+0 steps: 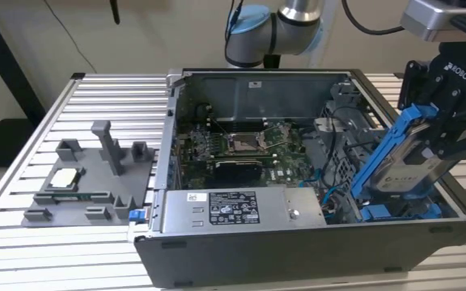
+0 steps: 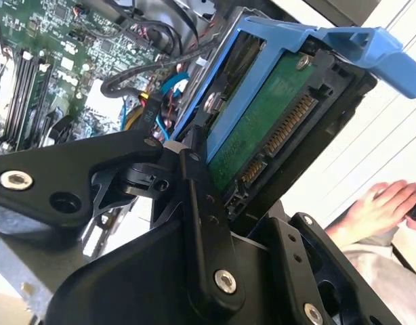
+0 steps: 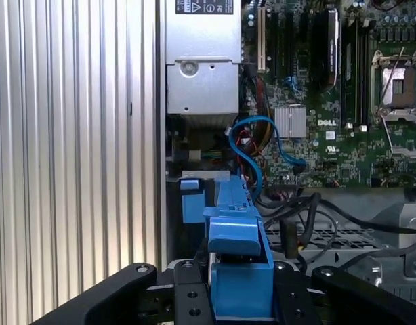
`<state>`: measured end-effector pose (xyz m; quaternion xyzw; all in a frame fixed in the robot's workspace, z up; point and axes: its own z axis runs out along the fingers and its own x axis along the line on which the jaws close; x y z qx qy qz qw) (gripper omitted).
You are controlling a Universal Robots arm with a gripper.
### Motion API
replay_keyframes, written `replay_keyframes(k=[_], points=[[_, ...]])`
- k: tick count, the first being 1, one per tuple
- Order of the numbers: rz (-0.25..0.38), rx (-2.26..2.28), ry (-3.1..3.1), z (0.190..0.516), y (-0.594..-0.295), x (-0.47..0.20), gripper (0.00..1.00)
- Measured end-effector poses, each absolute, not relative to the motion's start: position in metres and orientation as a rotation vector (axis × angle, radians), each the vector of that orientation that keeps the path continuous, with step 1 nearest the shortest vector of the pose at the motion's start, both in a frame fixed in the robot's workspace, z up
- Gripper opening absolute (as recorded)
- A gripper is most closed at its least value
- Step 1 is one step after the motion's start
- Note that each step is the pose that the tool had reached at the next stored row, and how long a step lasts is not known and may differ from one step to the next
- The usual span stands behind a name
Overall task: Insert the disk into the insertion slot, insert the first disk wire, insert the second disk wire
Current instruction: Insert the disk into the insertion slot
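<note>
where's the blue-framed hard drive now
The blue-framed silver hard drive is at the exterior view's right, tilted in the black tool above the blue-railed bay.

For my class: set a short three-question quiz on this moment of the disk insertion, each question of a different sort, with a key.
1. True or false: the disk lies flat, fully seated in the insertion slot.
2. What is the end effector shut on? A the disk, B a screwdriver, C a fan.
3. Fill in: in the exterior view, the power supply box lies toward the view's ____ of the disk.
Key: 1 false, it is held tilted; 2 A; 3 left.
</note>
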<state>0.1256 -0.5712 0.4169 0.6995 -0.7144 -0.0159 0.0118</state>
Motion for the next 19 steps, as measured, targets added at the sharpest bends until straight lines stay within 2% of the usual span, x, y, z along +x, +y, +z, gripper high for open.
replay_keyframes(k=[19], points=[[-0.050,2.182,-2.227,0.402,-0.573,0.130,0.33]])
